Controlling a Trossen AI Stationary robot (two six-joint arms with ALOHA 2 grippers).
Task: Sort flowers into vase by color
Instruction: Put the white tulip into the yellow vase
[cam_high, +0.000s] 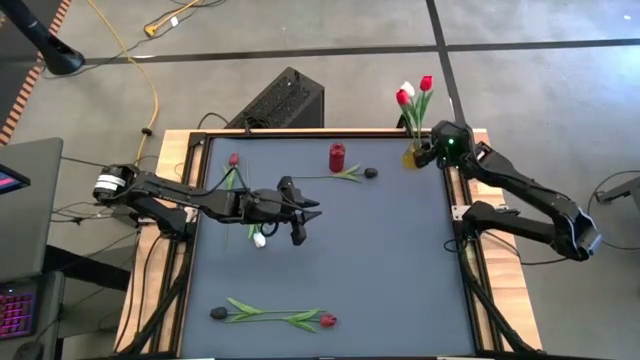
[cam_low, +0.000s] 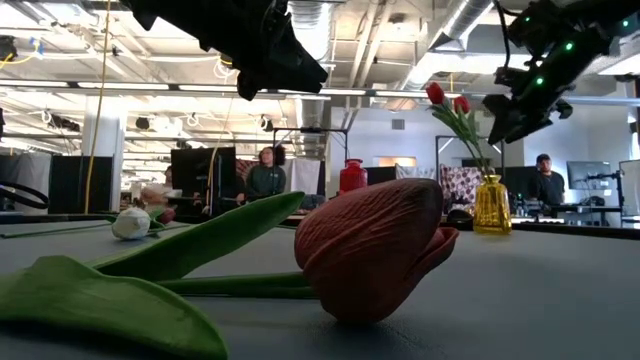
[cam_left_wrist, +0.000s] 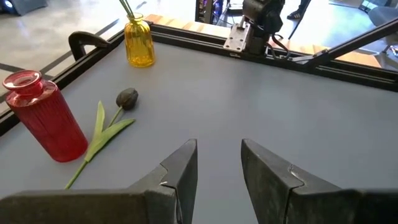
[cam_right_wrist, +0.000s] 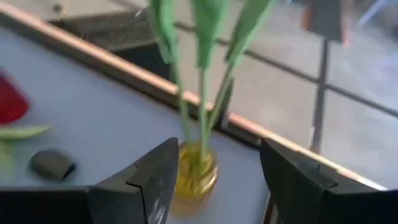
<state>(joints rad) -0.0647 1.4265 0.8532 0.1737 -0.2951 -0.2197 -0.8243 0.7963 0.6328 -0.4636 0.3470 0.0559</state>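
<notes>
The right gripper hangs just above the small yellow glass vase at the far right corner of the dark grey counter, its jaws spread wide on either side of the green stems and gripping nothing. That vase holds three artificial tulips, two red and one white, standing upright, so it looks as if a stem has just been let go there. The left gripper hovers over the middle-left of the counter with its jaws partly open and empty. Just beside it on the near-left side lies a white-headed tulip, and a dark red-headed tulip lies farther toward the far edge; their stems pass under the left arm. A ribbed red glass vase stands at the far middle, and next to it a dark maroon-black tulip lies with its stem running along the far edge, head pointing toward the yellow vase. Two more stems lie side by side along the near edge, a dark head at the left end and a red head at the right. My judgement is that the white tulip is the likeliest next pick: the left arm is much the nearer, and the jaws would need to straddle its stem crosswise.
</notes>
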